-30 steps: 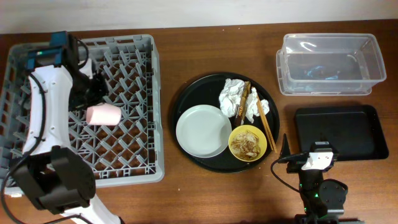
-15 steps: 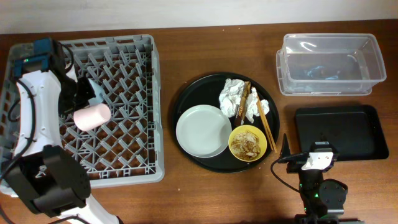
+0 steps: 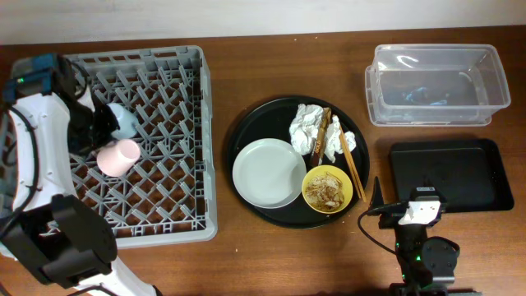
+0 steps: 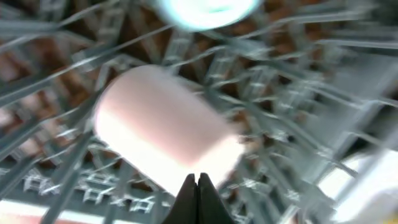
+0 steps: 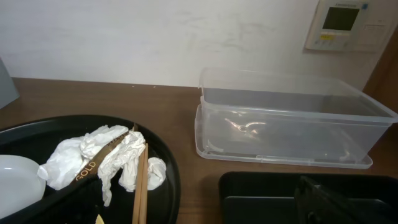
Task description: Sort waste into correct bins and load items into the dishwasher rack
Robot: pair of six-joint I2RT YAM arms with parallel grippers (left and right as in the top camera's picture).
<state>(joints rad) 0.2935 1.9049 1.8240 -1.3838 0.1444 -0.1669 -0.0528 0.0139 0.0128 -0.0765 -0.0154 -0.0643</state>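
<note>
the task looks barely past its first stage. the dishwasher rack (image 3: pixel 173 107) fills the left end of the table (image 3: pixel 222 263), and two of the items are in it, in its left half towards the far edge: the pink cup (image 3: pixel 117 156) lying on its side across the pegs, and the light-blue cup (image 3: pixel 122 121) just beyond it, nearly touching.

the left end effector (image 4: pixel 198 186) hangs over the pink cup with its jaws pressed together and nothing between them. in the wrist view the cup lies on the lattice beyond the tips, so i judge it released.

everything else waits on the round black tray (image 3: pixel 233 144) at the middle of the table. the grey plate (image 3: pixel 267 173) sits on its left side. the yellow bowl (image 3: pixel 327 189) sits at its near right with brownish food scraps (image 3: pixel 325 194) inside. the crumpled napkins (image 3: pixel 308 127) lie at its far side, with the chopsticks (image 3: pixel 351 167) laid across and beside them.

neither bin seems to have taken any waste. the clear tub (image 3: pixel 427 115) stands at the far right corner. the shallow black tray (image 3: pixel 448 177) lies nearer along the right edge with nothing on it.

the right end effector (image 3: pixel 415 205) is parked at the near edge beside that tray, jaws wide and holding nothing.

left to do: napkins and scraps into bins, then plate, bowl and chopsticks into the rack.
</note>
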